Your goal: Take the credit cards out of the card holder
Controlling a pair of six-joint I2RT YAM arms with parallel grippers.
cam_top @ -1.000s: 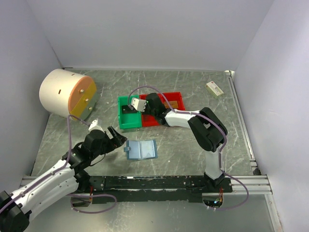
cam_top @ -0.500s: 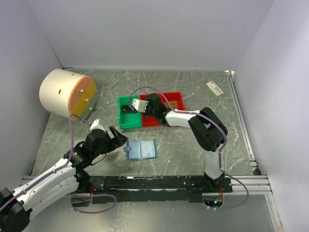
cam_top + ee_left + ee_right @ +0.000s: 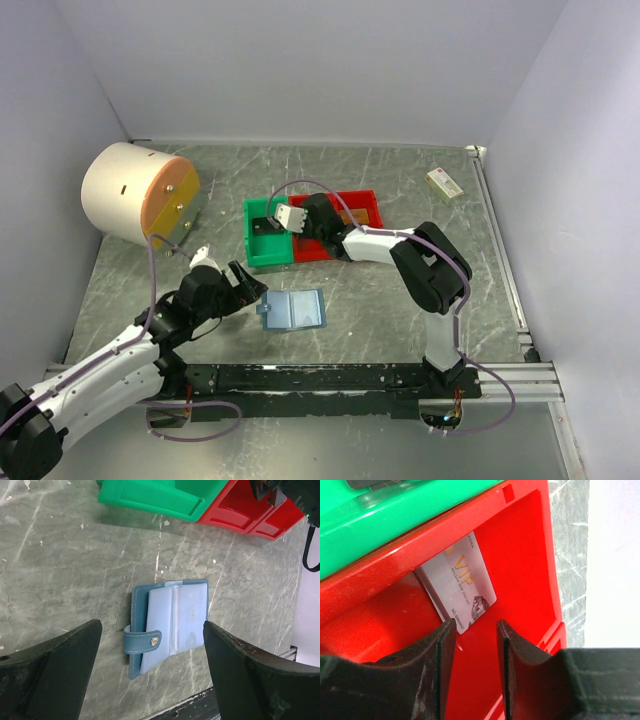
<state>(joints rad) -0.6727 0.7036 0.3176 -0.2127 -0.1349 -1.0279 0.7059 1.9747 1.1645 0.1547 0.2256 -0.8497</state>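
One credit card (image 3: 460,585), a silver one with gold VIP lettering, is lying in the red bin (image 3: 530,570), tucked up against the wall next to the green bin (image 3: 395,525). The right gripper (image 3: 475,626) is down in that bin just short of the card, jaws partway apart with nothing pinched between them.

The card holder (image 3: 170,625) is flat on the grey marbled table (image 3: 65,570), flipped open, snap strap sticking out one side, near the bins but not touching them. Can't tell if any cards sit in its pale sleeves.

The left gripper (image 3: 246,284) hangs right beside the holder, jaws spread wide, gripping nothing. Over in the far-left corner sits a cream drum (image 3: 125,185) with an orange face.
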